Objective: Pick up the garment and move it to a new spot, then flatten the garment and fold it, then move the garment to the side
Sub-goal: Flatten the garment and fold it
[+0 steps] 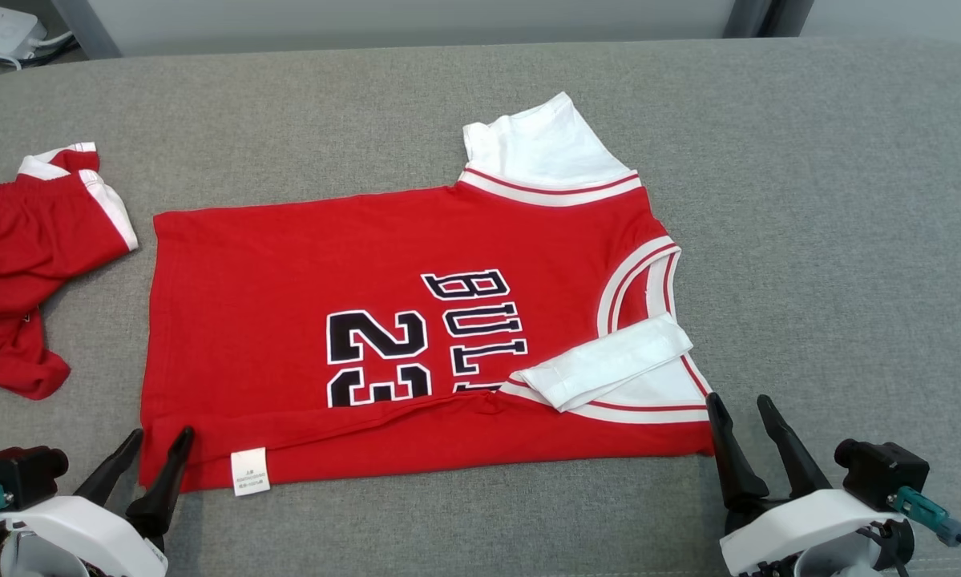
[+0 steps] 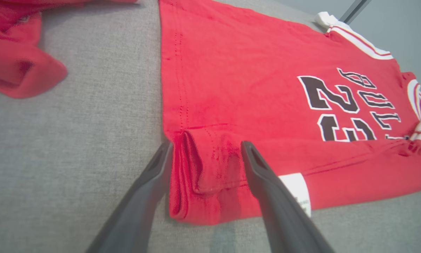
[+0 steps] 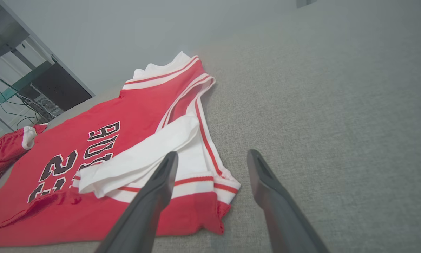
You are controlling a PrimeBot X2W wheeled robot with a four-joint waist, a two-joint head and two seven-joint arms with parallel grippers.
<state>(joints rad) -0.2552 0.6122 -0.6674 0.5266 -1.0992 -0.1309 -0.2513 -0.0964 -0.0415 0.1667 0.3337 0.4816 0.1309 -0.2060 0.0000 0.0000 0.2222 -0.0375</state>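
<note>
Jersey (image 1: 368, 320) lay spread on the grey cushion (image 1: 809, 200), about centre, with the hem toward the robot's left and the neckline toward its right. The near long edge was folded up over the front, covering the bottom of the "23". The care label (image 1: 250, 471) showed on that fold near the hem end. A white strip (image 1: 608, 369) of fabric lay folded over beside the neckline. Left gripper (image 1: 160, 434) sat at the near hem corner, fingers spread wide. In the left wrist view it (image 2: 206, 146) straddled the doubled-up corner, one finger just outside the hem and the other over the red fabric, gripping nothing. I couldn't tell if the tips touched cloth. Right gripper (image 1: 739, 398) sat at the near shoulder corner, equally wide apart. In its wrist view (image 3: 213, 157) one finger was over the striped trim and the other over bare cushion, holding nothing. Red shorts (image 1: 23, 256) lay crumpled well apart at the far left.
</note>
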